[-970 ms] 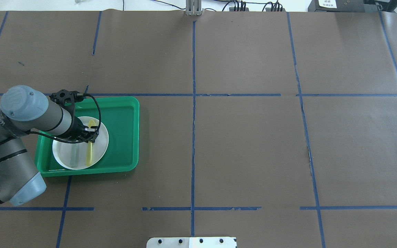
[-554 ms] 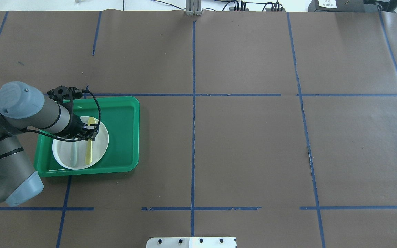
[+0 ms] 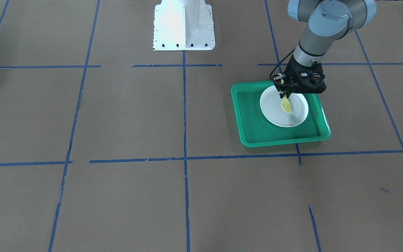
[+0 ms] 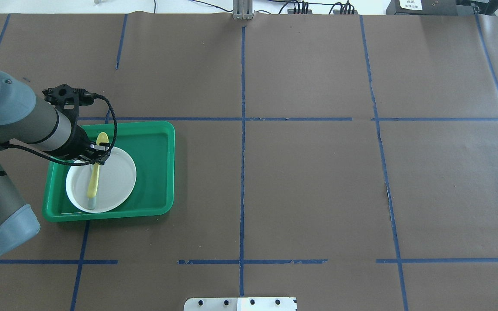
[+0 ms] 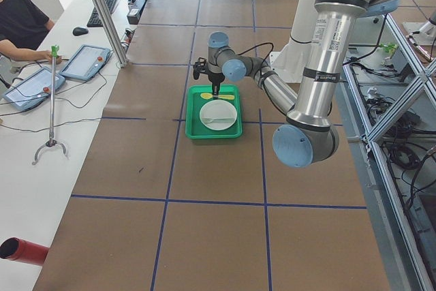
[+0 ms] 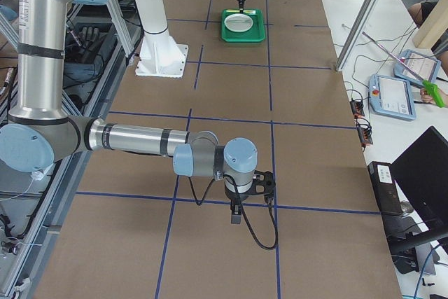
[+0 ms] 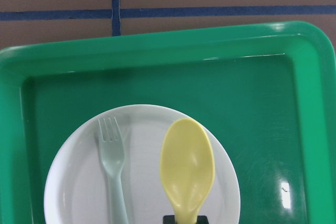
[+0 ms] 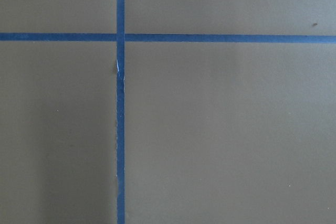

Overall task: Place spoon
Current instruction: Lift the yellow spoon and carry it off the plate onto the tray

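**Front-facing camera:** On a table covered in brown paper (image 3: 117, 112) gridded with blue tape (image 3: 184, 105), the left gripper (image 3: 287, 93) pinches the handle of the yellow spoon (image 3: 285, 105). It holds the spoon over a white plate (image 3: 275, 108) in a green tray (image 3: 254, 122). A pale fork (image 3: 294, 119) lies on the plate. The white robot base (image 3: 183, 26) stands at the top of this view.

**Overhead camera:** The spoon, clamped partway along its handle, crosses the plate with its bowl past the plate's far rim. Cables (image 4: 301, 7) run along the table's back edge.

**Left side camera:** An operator (image 5: 20, 18) in black sits at a white bench (image 5: 41, 120) carrying two tablets (image 5: 87, 61).

**Right side camera:** The right gripper (image 6: 236, 216) hangs over the paper by a tape crossing, well apart from the tray. Whether its fingers are spread or pressed together cannot be told.

**Left wrist camera:** The spoon's bowl sits above the plate, to the right of the fork. Both point toward the tray's far wall.

**Right wrist camera:** Brown paper and a crossing of blue tape.
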